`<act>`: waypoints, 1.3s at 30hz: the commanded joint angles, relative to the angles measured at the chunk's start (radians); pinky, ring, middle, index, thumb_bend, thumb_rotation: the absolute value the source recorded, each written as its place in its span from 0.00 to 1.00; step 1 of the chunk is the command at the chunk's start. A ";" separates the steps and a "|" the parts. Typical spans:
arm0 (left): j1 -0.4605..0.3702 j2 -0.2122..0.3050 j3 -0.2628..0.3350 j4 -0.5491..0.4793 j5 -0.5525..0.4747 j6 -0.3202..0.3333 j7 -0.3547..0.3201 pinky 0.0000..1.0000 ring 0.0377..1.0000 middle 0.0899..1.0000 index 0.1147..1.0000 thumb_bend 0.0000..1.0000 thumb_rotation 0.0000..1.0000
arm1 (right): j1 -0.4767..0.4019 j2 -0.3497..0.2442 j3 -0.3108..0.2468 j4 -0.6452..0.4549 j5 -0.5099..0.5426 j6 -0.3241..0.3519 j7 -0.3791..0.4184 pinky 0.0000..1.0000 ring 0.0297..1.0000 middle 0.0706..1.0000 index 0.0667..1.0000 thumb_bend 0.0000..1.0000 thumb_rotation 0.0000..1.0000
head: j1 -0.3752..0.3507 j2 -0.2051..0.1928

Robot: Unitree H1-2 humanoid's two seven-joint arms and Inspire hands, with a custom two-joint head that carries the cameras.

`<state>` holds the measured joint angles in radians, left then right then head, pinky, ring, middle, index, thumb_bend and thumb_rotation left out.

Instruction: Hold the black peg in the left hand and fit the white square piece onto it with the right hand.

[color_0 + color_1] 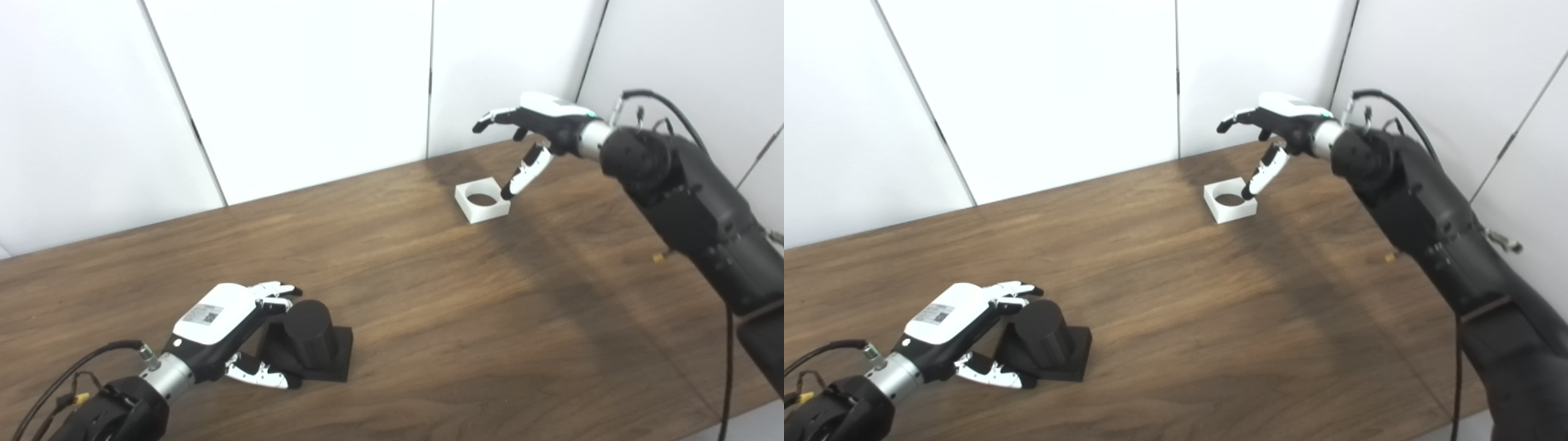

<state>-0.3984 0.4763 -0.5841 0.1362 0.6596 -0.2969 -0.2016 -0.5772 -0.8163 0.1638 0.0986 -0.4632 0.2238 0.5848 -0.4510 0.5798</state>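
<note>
Black peg [309, 334] on square base, near edge of wooden table [429, 318], left hand [229, 324] half-curled around it, fingers and thumb flanking, not clearly clamped. White square piece [482, 199] flat, far side, well apart. Right hand [539, 131] hovering over it, spread wide, empty, thumb tip at its right edge. Best approach: lower, pinch opposite walls, keep hole level.

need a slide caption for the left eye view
Left hand cups black peg; open right hand hovers over white square piece on wooden table.
</note>
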 commanded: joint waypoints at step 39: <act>0.073 0.040 -0.031 0.016 0.046 0.007 -0.102 0.77 0.89 0.87 0.42 0.52 0.06 | -0.161 0.085 0.169 0.197 -0.205 0.007 0.055 0.83 0.95 0.99 1.00 0.92 0.19 | 0.038 0.015</act>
<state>-0.3859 0.4763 -0.5724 0.1237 0.6520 -0.2872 -0.2094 -0.6790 -0.7111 0.3445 0.3028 -0.6573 0.2385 0.6687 -0.4127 0.5952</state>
